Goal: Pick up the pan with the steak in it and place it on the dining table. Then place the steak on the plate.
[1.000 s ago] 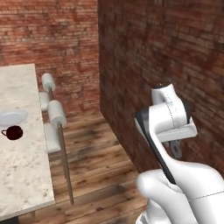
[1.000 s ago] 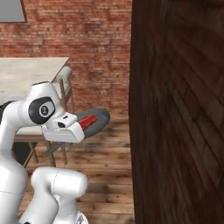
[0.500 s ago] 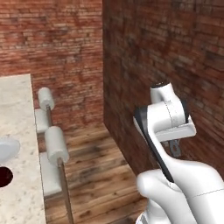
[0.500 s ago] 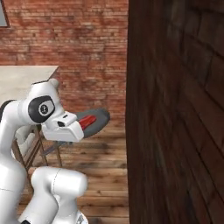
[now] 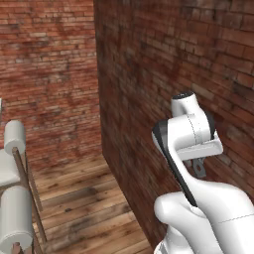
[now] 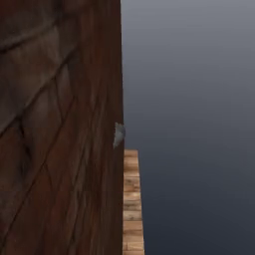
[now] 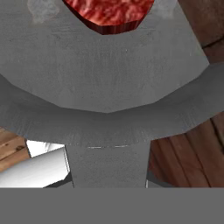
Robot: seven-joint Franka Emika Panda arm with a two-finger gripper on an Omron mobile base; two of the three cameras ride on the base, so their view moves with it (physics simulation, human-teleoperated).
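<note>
White arm (image 5: 186, 149) folded, elbow high

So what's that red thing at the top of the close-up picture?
Start at the big grey pan that spreads across the hand view. The steak lies on its floor at the top edge, a flat red slab mottled with pale patches, the one bright thing against the dull grey metal.

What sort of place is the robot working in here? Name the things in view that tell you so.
Probably a brick-walled kitchen or dining room: a red brick wall, a wooden plank floor and white padded chairs at the left. In the hand view, a grey pan with a steak in it points to cooking.
</note>
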